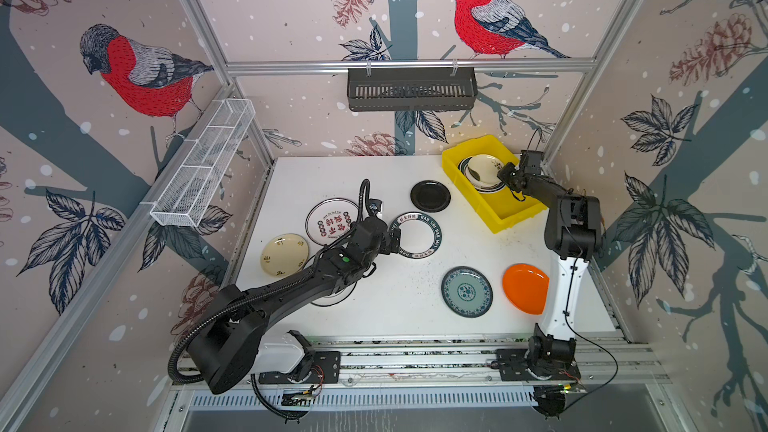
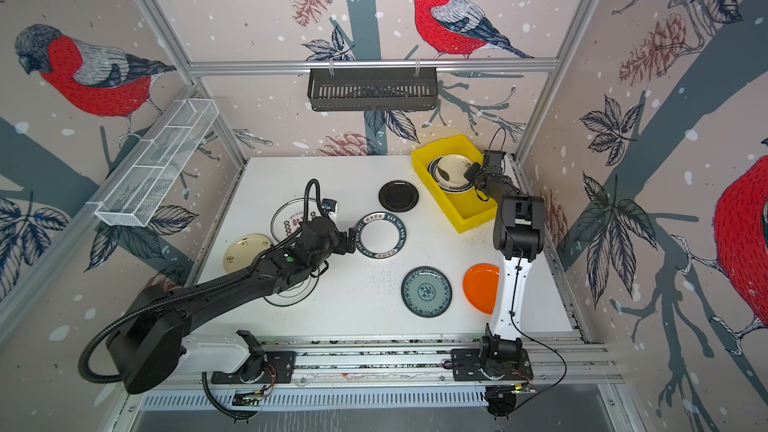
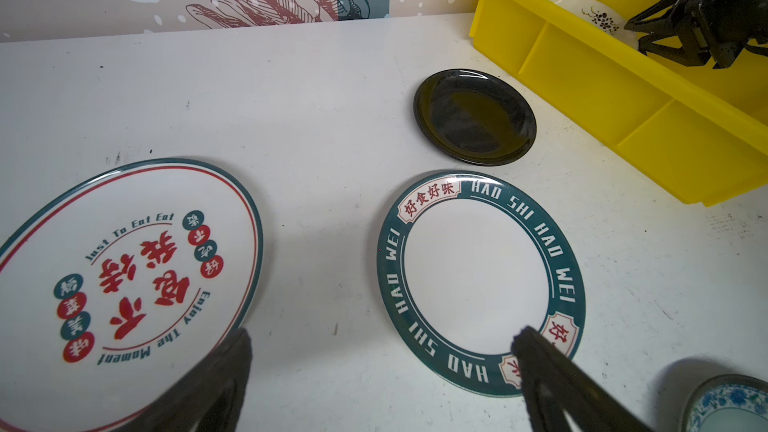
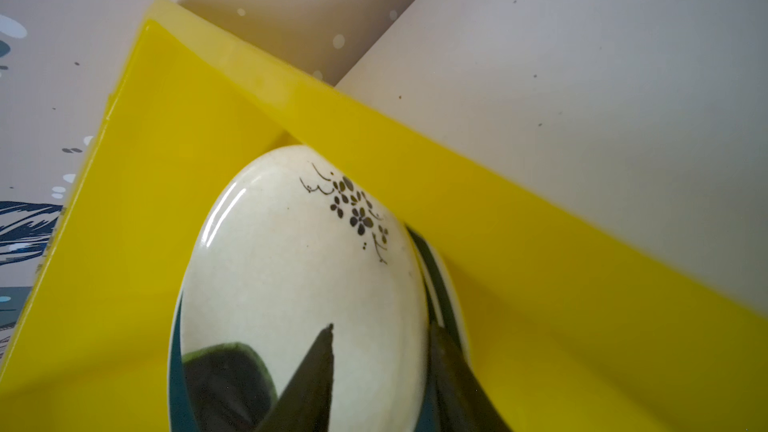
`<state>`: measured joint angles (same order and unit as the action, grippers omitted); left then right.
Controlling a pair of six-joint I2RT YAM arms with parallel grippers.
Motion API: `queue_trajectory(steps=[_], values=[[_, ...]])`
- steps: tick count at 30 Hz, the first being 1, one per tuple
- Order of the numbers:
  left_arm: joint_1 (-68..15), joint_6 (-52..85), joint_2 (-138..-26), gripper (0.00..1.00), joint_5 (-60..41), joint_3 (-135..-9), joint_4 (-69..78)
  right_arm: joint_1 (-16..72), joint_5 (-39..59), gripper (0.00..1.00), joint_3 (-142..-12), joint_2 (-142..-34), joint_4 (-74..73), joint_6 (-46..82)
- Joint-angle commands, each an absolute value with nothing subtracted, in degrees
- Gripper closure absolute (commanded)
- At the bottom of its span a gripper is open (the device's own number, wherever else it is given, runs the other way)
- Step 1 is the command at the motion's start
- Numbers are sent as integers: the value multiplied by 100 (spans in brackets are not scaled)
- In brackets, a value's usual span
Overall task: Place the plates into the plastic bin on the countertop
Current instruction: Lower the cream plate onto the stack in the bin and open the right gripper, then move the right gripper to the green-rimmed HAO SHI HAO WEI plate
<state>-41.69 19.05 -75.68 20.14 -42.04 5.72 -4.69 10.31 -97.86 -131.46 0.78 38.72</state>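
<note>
Looking down on the counter (image 1: pixel 395 313), I saw the yellow plastic bin (image 1: pixel 517 218) set askew in the far right corner. Two plates lay stacked in its far half: a cream plate (image 4: pixel 299 268) on a dark-rimmed plate (image 4: pixel 436 280). The right end effector (image 1: pixel 505 174) hung over that stack, its fingers parted astride the cream plate's rim and pinching nothing, which I read as a release. The bin's near half was bare, with room for more.

The left end effector (image 3: pixel 382 332) was spread wide, well above the bare strip between a red-lettered plate (image 3: pixel 124 268) and a green-rimmed plate (image 3: pixel 478 280), seemingly lining up on the latter's edge. A black plate (image 1: pixel 430 196), a teal-patterned plate (image 1: pixel 466 291) and an orange plate (image 1: pixel 523 288) lay apart from one another, so their rims looked reachable.
</note>
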Motion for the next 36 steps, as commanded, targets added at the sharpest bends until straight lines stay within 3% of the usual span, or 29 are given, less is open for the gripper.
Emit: queue_trajectory(steps=[1,9,15,22,36], values=[[-4167,1879,-7573,2,2150,-4245,548,-375,1123,49,-9946,-13164,267,3568],[-4166,1907,-7511,2,2131,-4202,560,-237,1160,38,-9289,-12369,105,3376],[-4170,1863,-7474,2,2089,-4184,605,-46,619,27,-8868,-11555,512,3105],[-4166,1828,-7305,2,2129,-4106,611,232,952,26,-7574,-10273,259,3016],[-4172,1930,-7138,2,2066,-3924,672,1140,2512,29,-4704,-7757,169,3166]])
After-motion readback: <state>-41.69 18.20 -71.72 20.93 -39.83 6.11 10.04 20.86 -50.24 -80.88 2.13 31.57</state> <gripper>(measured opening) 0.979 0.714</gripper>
